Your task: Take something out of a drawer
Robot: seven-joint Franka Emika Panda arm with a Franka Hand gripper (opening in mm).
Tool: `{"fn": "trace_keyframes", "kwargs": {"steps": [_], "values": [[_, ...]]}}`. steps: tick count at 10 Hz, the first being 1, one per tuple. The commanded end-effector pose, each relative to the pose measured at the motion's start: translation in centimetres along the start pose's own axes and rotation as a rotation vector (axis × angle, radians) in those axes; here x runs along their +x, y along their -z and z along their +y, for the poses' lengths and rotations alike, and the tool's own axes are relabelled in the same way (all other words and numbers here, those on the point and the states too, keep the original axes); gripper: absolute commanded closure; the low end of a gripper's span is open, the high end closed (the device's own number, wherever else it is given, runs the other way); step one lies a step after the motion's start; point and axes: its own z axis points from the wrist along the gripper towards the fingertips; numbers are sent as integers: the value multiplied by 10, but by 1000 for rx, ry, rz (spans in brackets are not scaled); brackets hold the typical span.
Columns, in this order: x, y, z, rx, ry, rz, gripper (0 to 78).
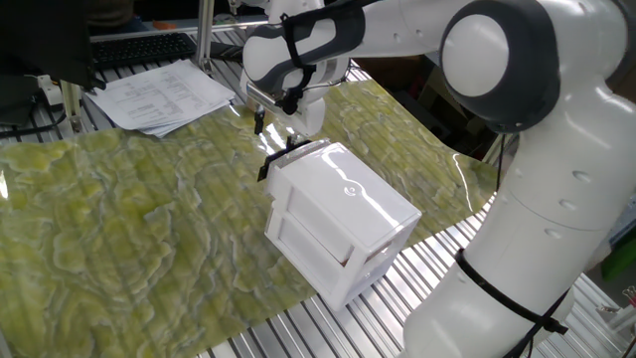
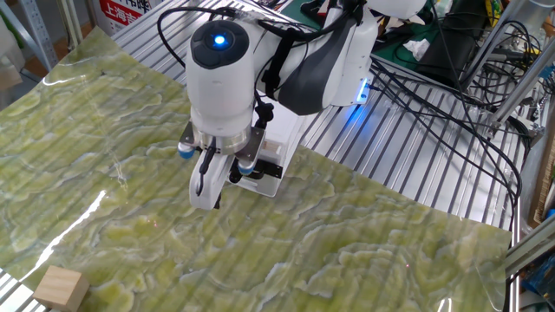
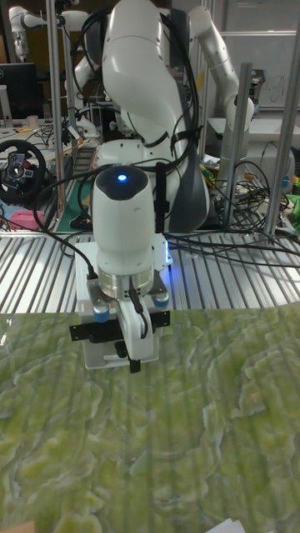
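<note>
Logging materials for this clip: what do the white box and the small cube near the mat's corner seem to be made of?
The white box looks like glossy moulded plastic: its top throws sharp highlights. The small cube seems to be plain unfinished wood, pale tan and matte, though the grain is too small to make out.
</note>
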Motion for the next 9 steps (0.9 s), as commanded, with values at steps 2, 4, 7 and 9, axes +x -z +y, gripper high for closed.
{"fn": "trace_keyframes", "kwargs": {"steps": [2, 4, 7, 9], "values": [[-1, 2, 9, -6, 1, 1, 1], [-1, 1, 14, -7, 3, 1, 1], [-2, 1, 20, -10, 5, 4, 1], [-2, 2, 25, -10, 4, 5, 1]]}}
